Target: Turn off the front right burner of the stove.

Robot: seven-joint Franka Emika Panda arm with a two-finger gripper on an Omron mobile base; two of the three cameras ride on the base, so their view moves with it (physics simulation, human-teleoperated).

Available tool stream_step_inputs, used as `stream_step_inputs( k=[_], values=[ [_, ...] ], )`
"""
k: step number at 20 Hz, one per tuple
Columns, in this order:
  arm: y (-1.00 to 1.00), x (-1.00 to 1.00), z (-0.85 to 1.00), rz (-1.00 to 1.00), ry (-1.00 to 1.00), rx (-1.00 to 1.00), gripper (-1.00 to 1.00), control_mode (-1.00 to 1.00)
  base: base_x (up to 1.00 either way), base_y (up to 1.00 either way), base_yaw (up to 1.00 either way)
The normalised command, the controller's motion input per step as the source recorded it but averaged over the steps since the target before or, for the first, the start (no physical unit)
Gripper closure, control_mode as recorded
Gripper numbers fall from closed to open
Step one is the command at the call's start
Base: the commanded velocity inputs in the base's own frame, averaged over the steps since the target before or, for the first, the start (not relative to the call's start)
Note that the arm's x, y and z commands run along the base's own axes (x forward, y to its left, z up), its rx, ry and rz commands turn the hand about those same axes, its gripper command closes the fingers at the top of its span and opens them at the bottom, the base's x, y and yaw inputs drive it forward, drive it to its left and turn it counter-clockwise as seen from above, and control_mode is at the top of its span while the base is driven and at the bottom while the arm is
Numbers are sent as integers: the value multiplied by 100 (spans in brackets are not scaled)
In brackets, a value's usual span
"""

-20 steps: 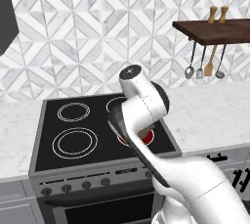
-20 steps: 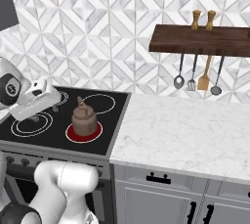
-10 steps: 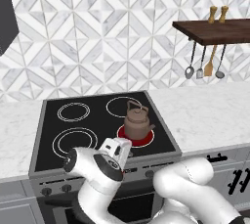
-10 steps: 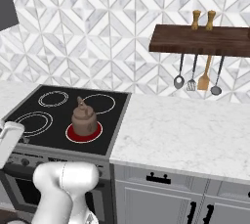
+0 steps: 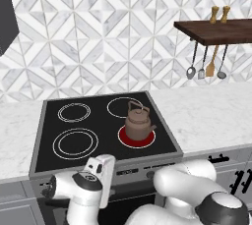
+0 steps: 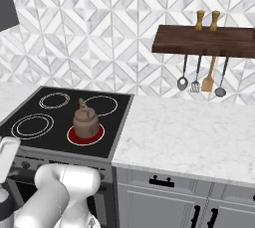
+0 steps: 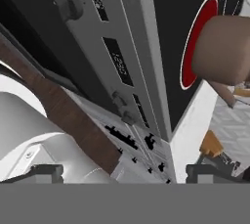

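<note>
White marble counters and a grey-and-white patterned tile wall frame the stove (image 5: 106,130), a black glass cooktop with a grey steel front panel carrying small dark knobs. The front right burner (image 5: 136,137) sits at the cooktop's near right corner, and its inner disc glows red, so by that sign it is on and the main step of the task is not yet done. A brown kettle (image 5: 138,122) stands on that burner, covering most of the red disc. The other three rings on the glass look dark.

Below the cooktop's front edge, the arm is folded low in front of the oven, with the hand (image 5: 96,172) close against the front panel near its left half. From the hand's own camera, rolled sideways, the panel runs diagonally across the picture: one knob (image 7: 66,2) shows at upper left, a small display (image 7: 121,63) sits mid-panel, and one more knob lies further along toward the burner's side. The red burner edge (image 7: 197,37) and the kettle's body (image 7: 227,49) appear at upper right.

The gripper (image 7: 124,173) has its two dark tips set wide apart, with nothing between them. No knob is touched yet. What seems left: line up on the right-hand knob that governs this burner, close on it, and turn it until the red goes out.

To the right, a wooden shelf (image 6: 206,41) holds two small grinders, with utensils (image 6: 201,80) hanging beneath.
</note>
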Motion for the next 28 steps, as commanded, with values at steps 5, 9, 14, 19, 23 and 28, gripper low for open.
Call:
stream_step_inputs(
  k=[5,9,14,19,23,28],
  values=[
    [7,32,-62,1,-6,3,-100,-100,0,0,0],
    [0,35,-75,6,0,17,-100,-100,0,0,0],
    [0,34,-51,15,0,25,-100,-100,0,0,0],
    [0,36,-27,16,-3,10,-100,-100,0,0,0],
    [0,14,-36,9,-5,0,-100,-100,0,0,0],
    [34,0,-31,1,-2,0,-100,-100,0,0,0]
  ],
)
